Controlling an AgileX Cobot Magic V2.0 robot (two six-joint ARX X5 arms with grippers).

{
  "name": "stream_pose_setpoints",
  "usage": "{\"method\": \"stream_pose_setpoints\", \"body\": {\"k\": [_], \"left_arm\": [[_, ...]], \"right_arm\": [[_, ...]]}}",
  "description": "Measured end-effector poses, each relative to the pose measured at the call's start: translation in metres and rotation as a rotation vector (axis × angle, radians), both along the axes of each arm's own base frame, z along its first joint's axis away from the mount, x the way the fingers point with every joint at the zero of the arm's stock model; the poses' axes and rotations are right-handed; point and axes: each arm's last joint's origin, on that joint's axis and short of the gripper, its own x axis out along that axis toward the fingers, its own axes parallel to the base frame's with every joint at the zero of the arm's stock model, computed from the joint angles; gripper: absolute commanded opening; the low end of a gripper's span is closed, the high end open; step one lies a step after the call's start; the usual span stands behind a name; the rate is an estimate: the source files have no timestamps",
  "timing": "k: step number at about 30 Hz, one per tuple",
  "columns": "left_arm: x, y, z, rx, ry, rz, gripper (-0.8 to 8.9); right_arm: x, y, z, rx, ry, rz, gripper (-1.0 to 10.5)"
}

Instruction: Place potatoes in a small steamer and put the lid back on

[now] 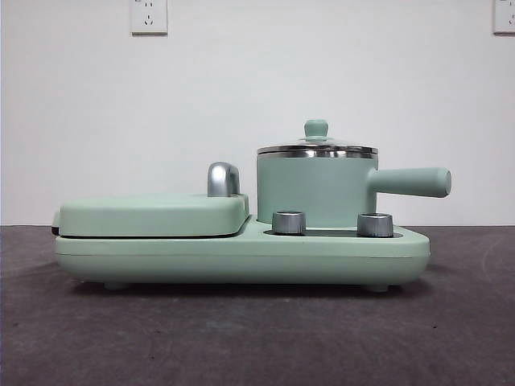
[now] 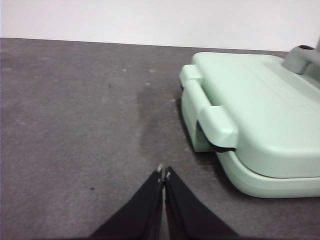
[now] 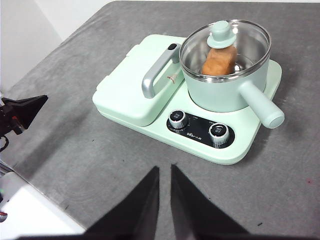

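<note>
The small steamer (image 1: 310, 189) stands on the right side of a mint-green appliance base, its straight handle (image 1: 414, 182) pointing right. The lid (image 1: 316, 149) sits on its steel rim. In the right wrist view the potato (image 3: 218, 61) lies inside the steamer (image 3: 220, 95) under the glass lid (image 3: 250, 42). My right gripper (image 3: 164, 169) is empty, well back from the appliance, jaws almost together with a narrow slit. My left gripper (image 2: 163, 172) is shut and empty above the bare table, beside the grill plate's end.
The flat hinged grill plate (image 1: 153, 213) with its chrome handle (image 1: 223, 178) takes the left half of the base (image 1: 241, 257). Two metal knobs (image 1: 289, 223) (image 1: 375, 224) sit in front of the steamer. The dark grey table (image 1: 241, 338) ends near the left arm (image 3: 20, 112).
</note>
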Motion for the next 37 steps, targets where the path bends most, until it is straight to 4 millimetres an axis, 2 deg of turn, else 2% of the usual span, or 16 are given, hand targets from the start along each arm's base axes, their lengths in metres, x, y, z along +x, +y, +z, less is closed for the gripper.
{"method": "stream_pose_setpoints", "body": {"k": [9,32,37], "left_arm": [[-0.0042,0.0048,0.0006,-0.013,-0.020,0.061,0.08],[-0.0042,0.0050,0.0005,-0.012,-0.020,0.067,0.08],[-0.0042,0.0050,0.0005,-0.012,-0.020,0.067,0.08]], "right_arm": [[0.0000,0.0000,0.0000,0.000,0.000,0.000,0.3],[0.0001,0.0001,0.0003,0.002,-0.003,0.000,0.3],[-0.0058,-0.0073,0.0009,0.015,-0.039,-0.077,0.3]]}}
